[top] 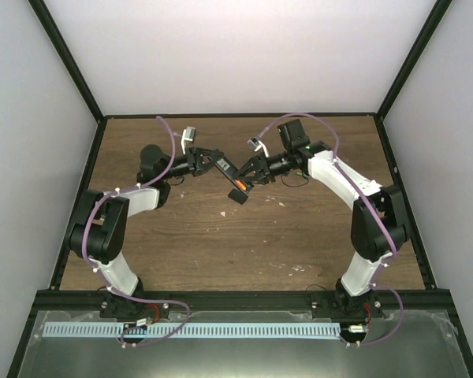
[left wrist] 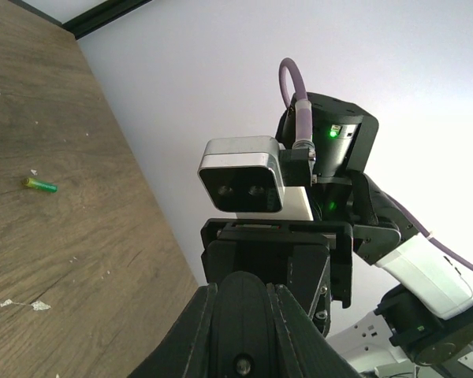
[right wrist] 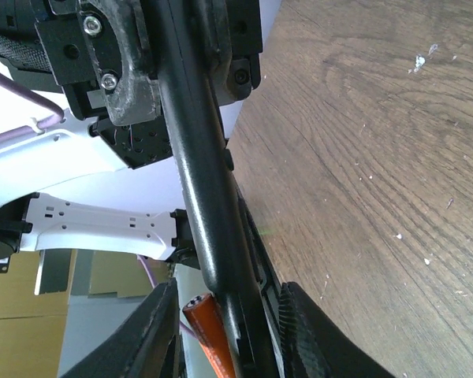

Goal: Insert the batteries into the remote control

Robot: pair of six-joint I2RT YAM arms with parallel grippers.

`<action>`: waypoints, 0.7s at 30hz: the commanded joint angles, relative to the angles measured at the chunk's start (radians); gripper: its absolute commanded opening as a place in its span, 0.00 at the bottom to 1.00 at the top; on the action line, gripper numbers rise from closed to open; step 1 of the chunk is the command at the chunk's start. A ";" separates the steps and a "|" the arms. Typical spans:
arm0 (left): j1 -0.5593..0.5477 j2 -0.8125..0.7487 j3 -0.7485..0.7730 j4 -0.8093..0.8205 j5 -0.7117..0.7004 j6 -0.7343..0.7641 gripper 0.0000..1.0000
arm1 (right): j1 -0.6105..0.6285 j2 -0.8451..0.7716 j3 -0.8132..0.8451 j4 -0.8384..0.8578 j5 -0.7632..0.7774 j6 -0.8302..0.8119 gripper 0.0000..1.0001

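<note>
**Top external:** fixed, high behind the arm bases, tilted down and forward. Takes in the whole table (top: 221, 236), the left arm (top: 114, 228) and the right arm (top: 374, 224) from afar.

**Left wrist:** rolled sideways, with the table along its left edge. Faces the right arm close up, with the right wrist camera (left wrist: 240, 177) mid-frame.

**Right wrist:** rolled, with the table at its right. Very near, looking along the remote control (right wrist: 201, 181) toward the left arm.

**Shared:** all three cover the mid-table spot where the arms meet. The two wrist views face each other.

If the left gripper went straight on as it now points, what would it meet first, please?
Most likely the right gripper, which faces it head-on at close range. The remote control lies between them, though depth is unclear.
</note>
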State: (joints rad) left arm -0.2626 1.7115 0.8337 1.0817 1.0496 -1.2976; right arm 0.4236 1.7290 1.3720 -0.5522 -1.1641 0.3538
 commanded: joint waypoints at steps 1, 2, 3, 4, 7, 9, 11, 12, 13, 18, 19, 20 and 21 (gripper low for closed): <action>-0.004 -0.015 -0.008 -0.012 -0.021 0.058 0.00 | -0.002 0.008 0.033 0.006 -0.066 0.000 0.28; -0.005 -0.015 -0.007 -0.015 -0.022 0.058 0.00 | -0.002 0.011 0.033 0.001 -0.067 -0.006 0.27; -0.004 -0.015 -0.007 -0.014 -0.022 0.059 0.00 | -0.002 0.012 0.033 -0.002 -0.067 -0.009 0.27; -0.004 -0.014 -0.007 -0.015 -0.021 0.059 0.00 | -0.002 0.013 0.033 -0.007 -0.068 -0.014 0.27; -0.005 -0.015 -0.007 -0.017 -0.022 0.060 0.00 | -0.002 0.012 0.033 -0.016 -0.068 -0.032 0.25; -0.004 -0.015 -0.006 -0.019 -0.021 0.060 0.00 | -0.002 0.011 0.031 -0.017 -0.069 -0.038 0.24; -0.005 -0.015 -0.004 -0.019 -0.022 0.061 0.00 | -0.002 0.009 0.027 -0.019 -0.069 -0.046 0.24; -0.003 -0.015 -0.004 -0.019 -0.023 0.061 0.00 | -0.002 0.010 0.024 -0.019 -0.069 -0.049 0.23; -0.002 -0.014 -0.003 -0.017 -0.024 0.060 0.00 | -0.002 0.009 0.023 -0.020 -0.069 -0.052 0.23; -0.003 -0.005 0.002 0.004 -0.025 0.040 0.00 | -0.002 0.005 0.013 -0.018 -0.066 -0.073 0.21; -0.003 -0.003 0.002 0.009 -0.026 0.036 0.00 | -0.002 0.004 0.011 -0.018 -0.066 -0.079 0.21; -0.003 -0.002 0.002 0.012 -0.026 0.033 0.00 | -0.002 0.003 0.008 -0.016 -0.065 -0.083 0.20; -0.003 -0.002 0.003 0.012 -0.026 0.033 0.00 | -0.002 0.002 0.006 -0.016 -0.065 -0.087 0.20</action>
State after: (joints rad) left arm -0.2626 1.7096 0.8337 1.0691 1.0492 -1.2839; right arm 0.4202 1.7420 1.3716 -0.5583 -1.1812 0.2928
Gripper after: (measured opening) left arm 0.140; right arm 0.206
